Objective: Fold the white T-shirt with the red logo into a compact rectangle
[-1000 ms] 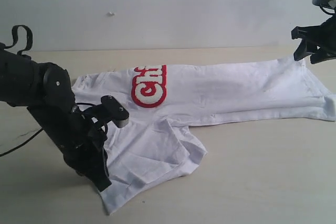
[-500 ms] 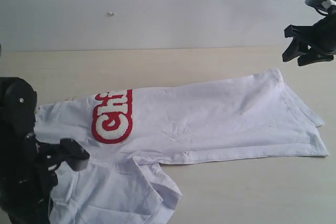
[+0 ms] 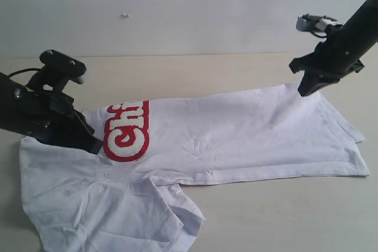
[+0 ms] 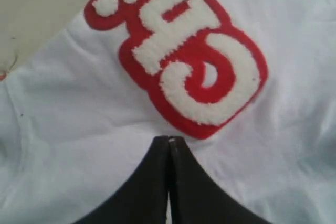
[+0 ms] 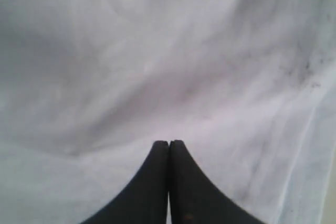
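Observation:
The white T-shirt lies across the table, folded lengthwise, with a loose flap bunched at the near left. Only the first letters of the red logo show; the rest is folded under. My left gripper hovers over the cloth just left of the logo. In the left wrist view it is shut, its tip above the shirt beside the logo. My right gripper hovers above the shirt's far right end. It is shut over plain white cloth, holding nothing.
The shirt lies on a tan table with a white wall behind it. Bare tabletop shows past the shirt's edge in the left wrist view.
The shirt slid left with the left arm, then stayed put. The left gripper rose from the near left corner to beside the logo. The right arm came down from the upper right to above the shirt's end.

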{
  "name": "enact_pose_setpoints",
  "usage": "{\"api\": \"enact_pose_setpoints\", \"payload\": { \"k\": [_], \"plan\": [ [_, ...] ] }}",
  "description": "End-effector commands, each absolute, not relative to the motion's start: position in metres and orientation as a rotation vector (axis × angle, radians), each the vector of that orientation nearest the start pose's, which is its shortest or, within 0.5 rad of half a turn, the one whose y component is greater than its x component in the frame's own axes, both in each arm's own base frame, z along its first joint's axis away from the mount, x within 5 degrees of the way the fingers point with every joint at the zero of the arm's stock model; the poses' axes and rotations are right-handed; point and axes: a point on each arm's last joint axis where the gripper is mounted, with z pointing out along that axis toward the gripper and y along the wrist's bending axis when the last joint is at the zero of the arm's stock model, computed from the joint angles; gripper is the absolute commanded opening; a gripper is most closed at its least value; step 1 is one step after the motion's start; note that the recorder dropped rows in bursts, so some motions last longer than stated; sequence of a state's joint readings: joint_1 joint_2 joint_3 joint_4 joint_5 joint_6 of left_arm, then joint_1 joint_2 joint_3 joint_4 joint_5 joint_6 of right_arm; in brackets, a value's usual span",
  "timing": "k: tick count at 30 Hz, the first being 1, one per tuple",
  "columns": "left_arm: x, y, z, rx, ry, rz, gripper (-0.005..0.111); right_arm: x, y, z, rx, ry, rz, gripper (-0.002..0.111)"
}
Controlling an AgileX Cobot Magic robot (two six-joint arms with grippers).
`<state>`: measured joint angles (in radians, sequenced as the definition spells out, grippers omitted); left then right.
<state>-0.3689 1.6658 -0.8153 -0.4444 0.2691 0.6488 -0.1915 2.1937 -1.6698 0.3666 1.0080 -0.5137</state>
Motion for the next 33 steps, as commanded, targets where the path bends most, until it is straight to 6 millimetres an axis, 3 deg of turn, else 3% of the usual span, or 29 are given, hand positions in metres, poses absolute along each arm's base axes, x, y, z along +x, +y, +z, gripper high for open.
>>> {"api": "enact_pose_setpoints", "payload": {
  "k": [1,10,16,21,25,28,33],
  "plan": [
    [0.306,-0.116,0.131,0.76,2.535,-0.166,0.0,0.442,-0.063,0.129,-0.212,3.022,0.201,0.0],
    [0.338,-0.087,0.074,0.634,2.732,-0.166,0.0,0.443,-0.071,0.086,-0.168,3.1,0.111,0.0],
    [0.338,-0.049,0.052,0.52,2.872,-0.19,0.0,0.443,-0.069,0.089,-0.161,3.087,0.137,0.0],
    [0.335,-0.025,0.051,0.391,2.954,-0.241,0.0,0.451,-0.059,0.116,-0.121,2.974,0.288,0.002],
    [0.332,-0.024,0.055,0.391,2.976,-0.268,0.0,0.456,-0.049,0.146,-0.117,2.883,0.446,0.017],
    [0.332,-0.025,0.068,0.389,2.959,-0.285,0.0,0.456,-0.048,0.164,-0.129,2.844,0.453,0.025],
    [0.331,-0.027,0.103,0.374,2.879,-0.294,0.0,0.453,-0.046,0.182,-0.143,2.823,0.452,0.027]
  ]
}}
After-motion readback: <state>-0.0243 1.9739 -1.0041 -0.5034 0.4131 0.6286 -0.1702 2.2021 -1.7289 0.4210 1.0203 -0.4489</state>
